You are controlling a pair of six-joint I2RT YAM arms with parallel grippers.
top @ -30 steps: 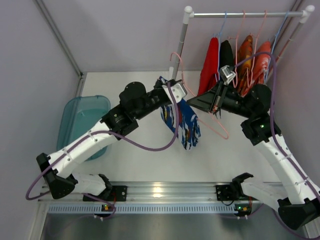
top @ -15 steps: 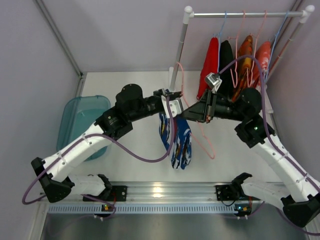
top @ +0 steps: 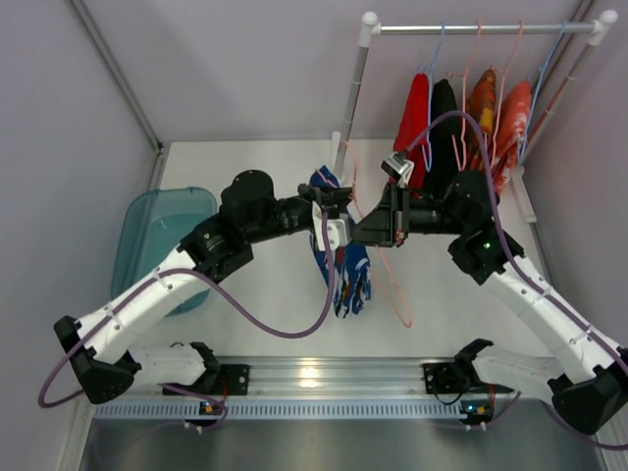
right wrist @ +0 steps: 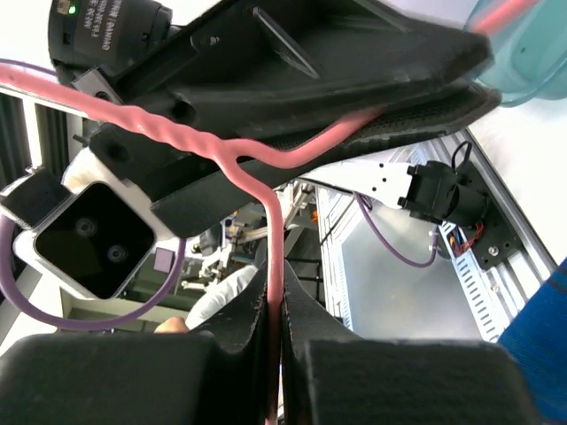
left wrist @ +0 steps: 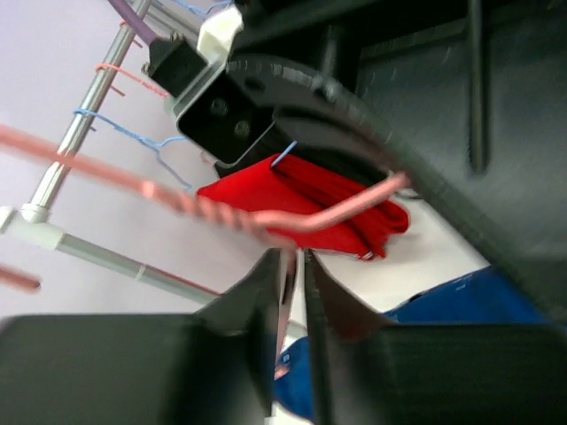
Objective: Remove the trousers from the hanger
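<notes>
1. Top external view, progress: the trousers (top: 345, 275) are not yet off. They hang from the hanger (top: 396, 297) above the middle of the table (top: 265, 304), well apart from the rack rail (top: 481, 28) at the far right corner. The hanger is off the rail, so what is left is drawing the cloth off the wire.
2. Top external view, grip and materials: the left gripper (top: 339, 228) and right gripper (top: 371, 232) meet at the top of the hanger, nearly touching. The trousers are soft, limp blue fabric with a white, red and dark print. The hanger is thin, stiff pink wire.
3. Left wrist view: the left gripper (left wrist: 297, 266) has its fingers pressed narrow, with the pink wire running between them. Whether cloth is pinched there too, I cannot tell. Above them the hanger (left wrist: 213, 212) shows its twisted neck. Behind hangs a plain red garment (left wrist: 328, 199), smooth and folded. Blue trouser fabric (left wrist: 461, 305) shows at the lower right.
4. Right wrist view: the right gripper (right wrist: 273, 297) is clamped on a straight run of the hanger (right wrist: 190, 142), just below the twisted neck. A corner of the trousers (right wrist: 545, 323) shows at the lower right edge.
</notes>
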